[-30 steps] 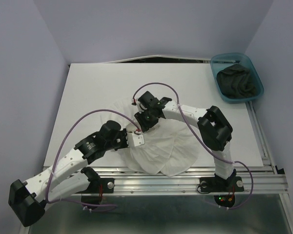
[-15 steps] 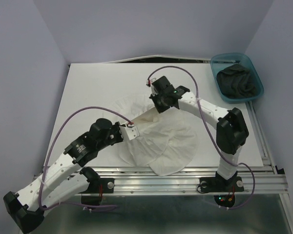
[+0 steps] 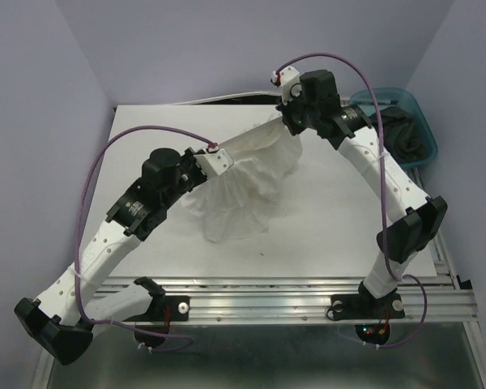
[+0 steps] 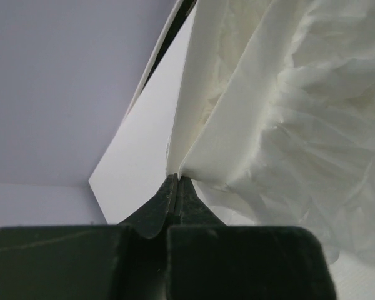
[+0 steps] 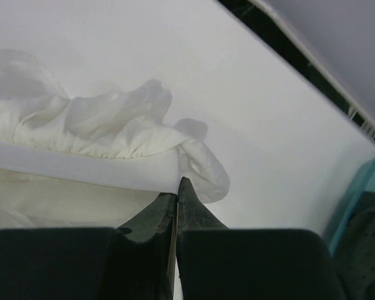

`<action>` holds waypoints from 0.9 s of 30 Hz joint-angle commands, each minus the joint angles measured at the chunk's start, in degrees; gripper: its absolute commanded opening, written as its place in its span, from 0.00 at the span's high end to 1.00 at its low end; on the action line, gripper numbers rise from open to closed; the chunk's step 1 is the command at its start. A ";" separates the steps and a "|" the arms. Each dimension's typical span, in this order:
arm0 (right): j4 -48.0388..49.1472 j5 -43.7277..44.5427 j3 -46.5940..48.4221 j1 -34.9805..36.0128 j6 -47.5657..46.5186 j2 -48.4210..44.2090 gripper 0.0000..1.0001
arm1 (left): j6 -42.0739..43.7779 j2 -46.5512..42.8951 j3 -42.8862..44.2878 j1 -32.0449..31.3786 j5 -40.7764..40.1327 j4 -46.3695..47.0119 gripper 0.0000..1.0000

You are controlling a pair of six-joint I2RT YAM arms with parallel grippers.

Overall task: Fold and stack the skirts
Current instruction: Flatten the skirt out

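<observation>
Currently both arms are up and reaching over the far half of the desk. The left arm climbs from the near left corner with its elbow bent and its wrist aimed right and away. The right arm stands tall from the near right and leans in toward the far edge. The white skirt is strung between them, its flat waistband pulled into a straight line from one grip to the other and the ruffled tiers sagging below it near the middle of the desk. From overhead I cannot tell whether the lowest folds rest on the surface. The right arm crosses in front of the teal bin at the far right corner, so only part of the dark skirt inside it shows. In the right wrist view, the bin is cut off at the frame edge. The left fingers are clenched tight on one end of the waistband, tips pressed together with the cloth edge between them. The right fingers are clamped the same way on the other end.
</observation>
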 commanded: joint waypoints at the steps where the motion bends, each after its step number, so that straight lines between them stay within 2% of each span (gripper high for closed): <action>1: -8.06 -1.45 9.08 -2.60 -12.29 -0.84 0.99 | 5.58 -0.60 7.04 4.21 12.68 -9.37 1.00; 4: -16.26 -9.62 5.41 -2.60 -17.58 -1.55 0.99 | 8.05 -0.95 4.95 4.22 22.53 -15.48 1.00; 6: -22.77 -13.41 -2.03 -2.60 -19.70 -2.16 0.99 | 11.64 -2.61 -0.23 4.13 29.72 -20.76 1.00; 8: -26.65 -17.54 -7.42 -2.60 -23.04 -2.43 0.99 | 16.13 -3.58 -4.44 4.13 31.87 -22.26 1.00; 10: -27.79 -18.78 -14.78 -2.60 -25.66 -1.47 0.99 | 17.62 -3.42 -10.58 4.13 31.62 -20.78 1.00; 12: -28.50 -18.26 -18.06 -1.03 -26.74 0.46 0.98 | 18.51 -2.01 -13.85 4.13 31.53 -19.90 1.00; 13: -28.50 -17.65 -18.95 -0.32 -26.74 1.60 0.93 | 18.60 0.08 -14.57 4.13 31.88 -19.28 1.00; 16: -24.22 -17.73 -16.42 1.61 -22.00 6.44 0.83 | 14.32 5.80 -14.14 4.30 32.32 -13.67 1.00; 18: -23.41 -18.96 -8.27 1.62 -19.72 10.22 0.77 | 10.09 11.23 -11.08 4.92 32.75 -10.93 1.00; 20: -22.53 -18.26 0.93 1.62 -16.29 13.29 0.61 | 6.06 14.76 -8.61 7.80 35.38 -10.31 1.00; 22: -21.91 -17.03 5.19 1.62 -15.32 14.27 0.47 | 3.24 19.23 -5.98 10.01 37.75 -9.70 1.00; 23: -21.22 -15.72 6.60 1.62 -15.14 14.45 0.35 | 2.35 20.74 -5.18 12.02 38.29 -9.52 1.00; 24: -20.43 -14.32 7.40 1.62 -15.05 13.93 0.31 | 1.04 22.93 -4.04 13.00 39.51 -9.61 1.00; 27: -19.45 -13.95 5.58 -0.22 -14.87 11.12 0.31 | -1.17 25.23 -2.98 15.72 40.49 -8.73 1.00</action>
